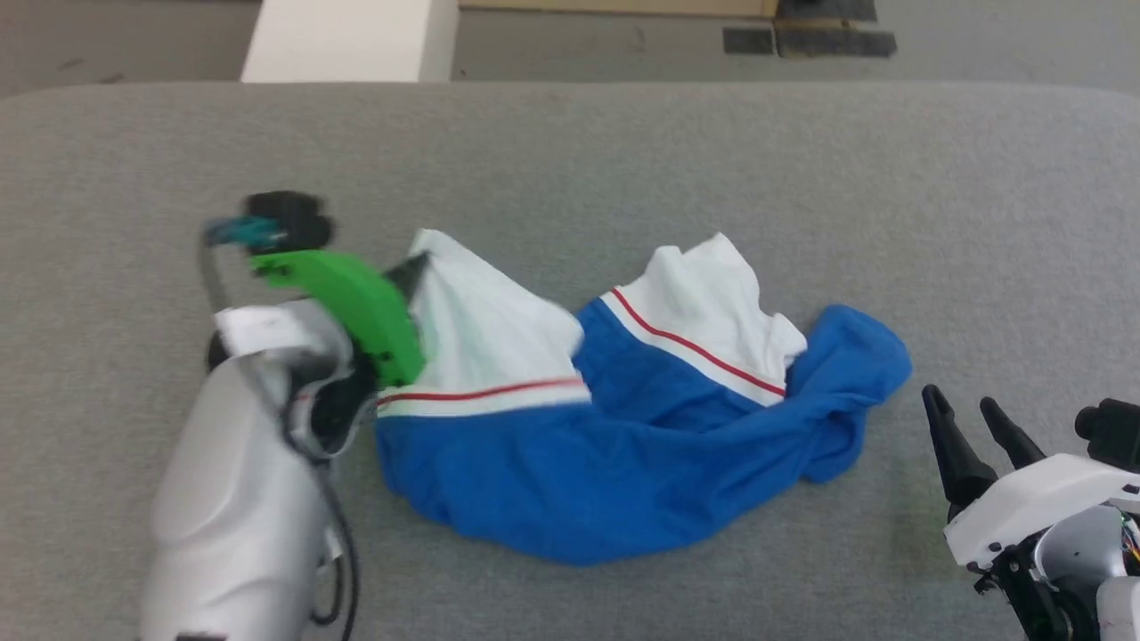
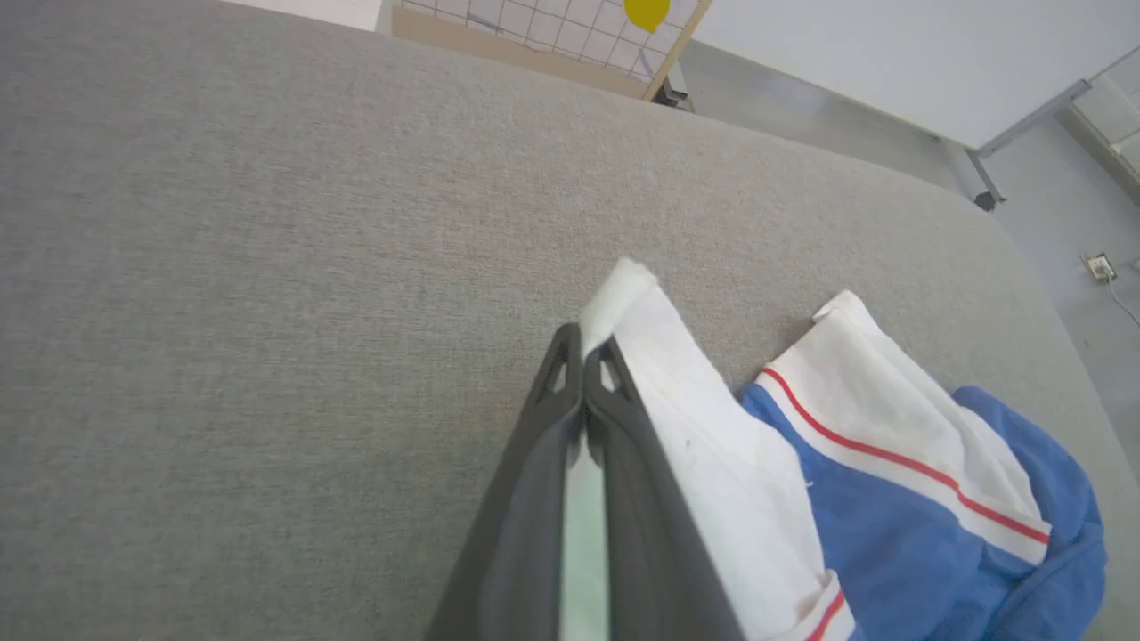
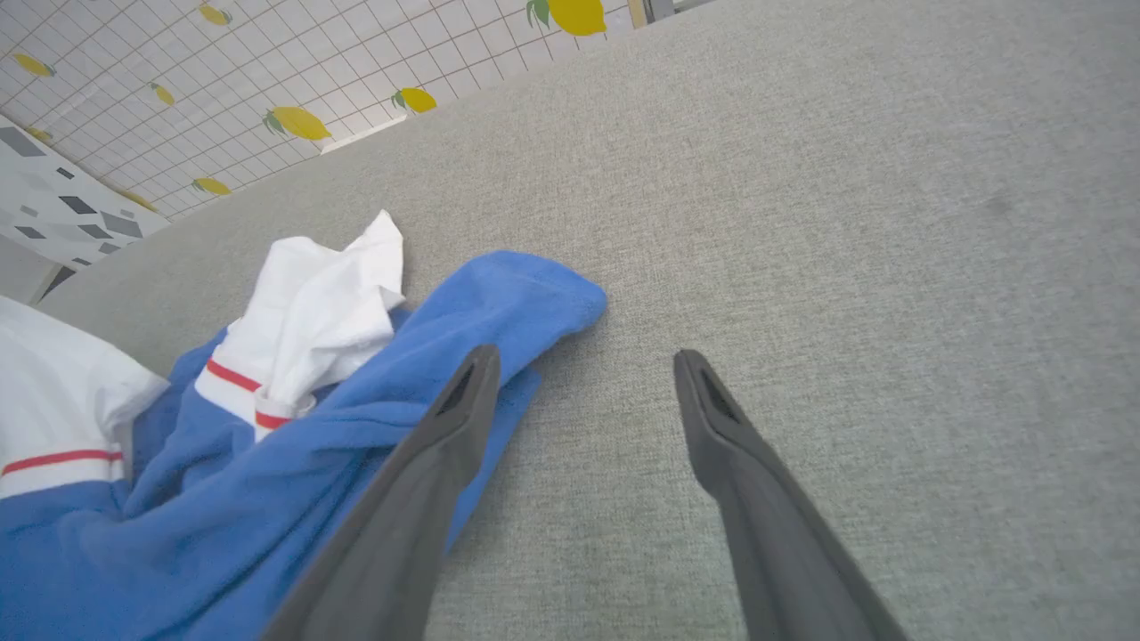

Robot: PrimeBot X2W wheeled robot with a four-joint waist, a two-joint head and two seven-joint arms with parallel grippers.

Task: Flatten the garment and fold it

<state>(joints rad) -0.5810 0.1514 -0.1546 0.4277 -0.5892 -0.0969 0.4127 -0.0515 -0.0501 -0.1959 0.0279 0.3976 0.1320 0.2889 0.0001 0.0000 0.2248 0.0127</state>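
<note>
The garment (image 1: pixel 623 463) lies crumpled in the middle of the grey padded table (image 1: pixel 570 142), blue body toward me and two white sleeves with red stripes toward the far side. My left gripper (image 1: pixel 411 265) is at the left white sleeve (image 1: pixel 481 329). In the left wrist view its fingers (image 2: pixel 583 343) are pressed together at the sleeve's edge (image 2: pixel 623 294), which rises to their tips, with the garment (image 2: pixel 891 534) trailing off to the right. My right gripper (image 1: pixel 966 405) stands open just right of the garment's blue end (image 3: pixel 534 294), its left finger (image 3: pixel 463 401) beside the cloth edge, holding nothing.
The grey table surface stretches wide on all sides of the garment. Beyond its far edge are a white block (image 1: pixel 347 40) and the floor. A tiled panel with lemon prints (image 3: pixel 294 120) stands past the table in the right wrist view.
</note>
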